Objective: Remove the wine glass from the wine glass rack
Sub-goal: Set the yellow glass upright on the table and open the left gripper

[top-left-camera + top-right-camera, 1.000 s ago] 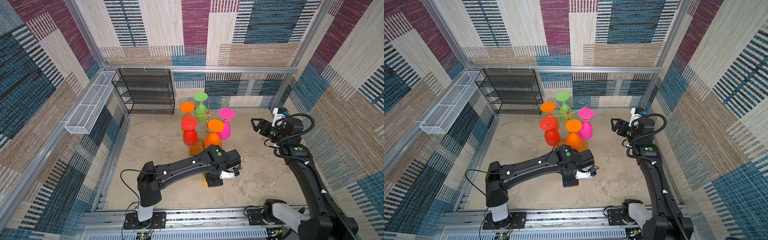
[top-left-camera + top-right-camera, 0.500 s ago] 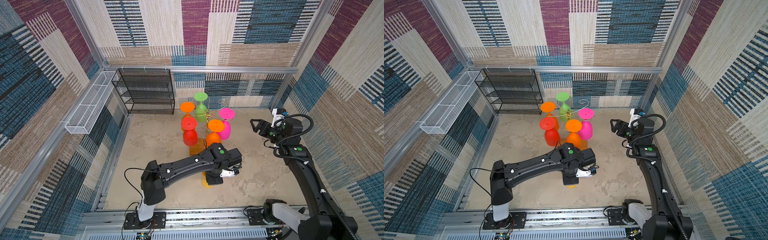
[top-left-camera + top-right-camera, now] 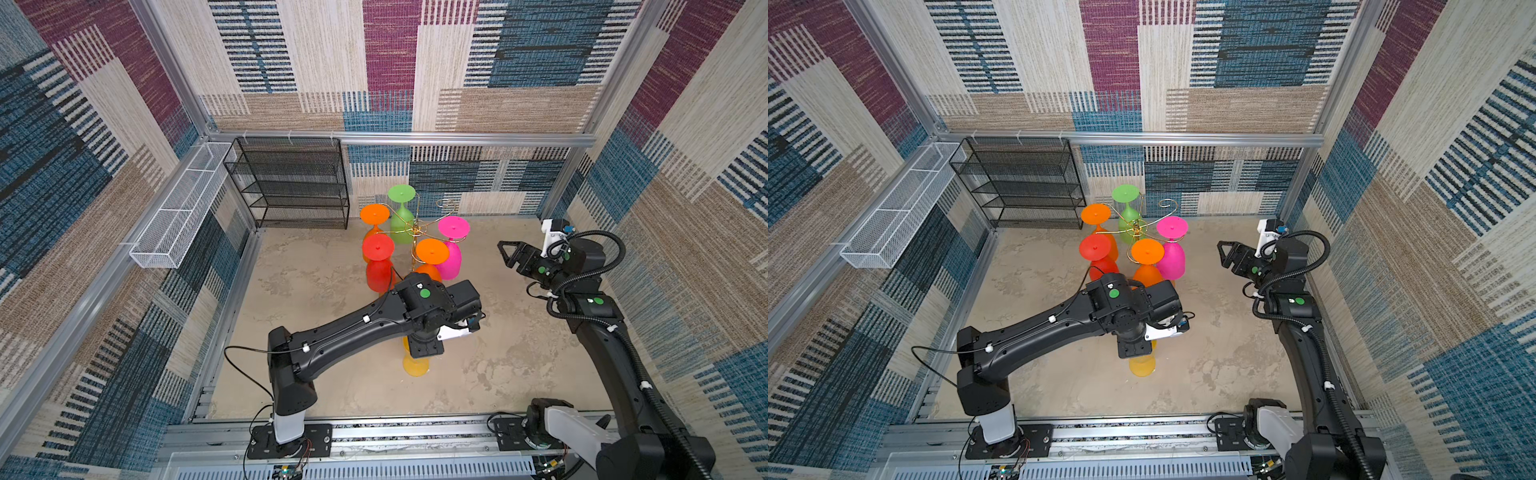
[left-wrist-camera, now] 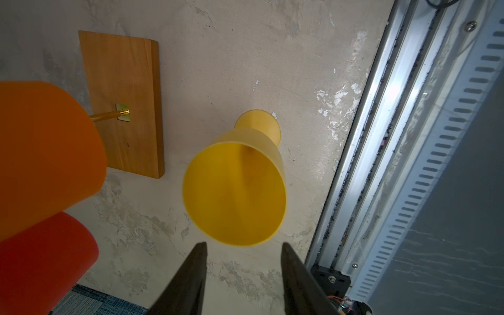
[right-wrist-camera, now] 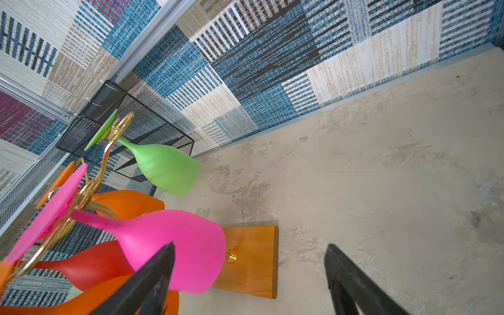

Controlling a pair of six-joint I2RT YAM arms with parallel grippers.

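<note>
The yellow wine glass (image 4: 234, 188) is off the rack (image 3: 417, 227). It stands on the desk (image 4: 245, 54) near the rack's wood base. The left gripper (image 4: 243, 248) hangs above it, partly open, holding nothing. The right gripper (image 5: 251, 245) is wide open and empty. The job looks almost done.

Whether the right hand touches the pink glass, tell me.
Apart. Both top views show bare floor between the right hand and the pink glass.
</note>
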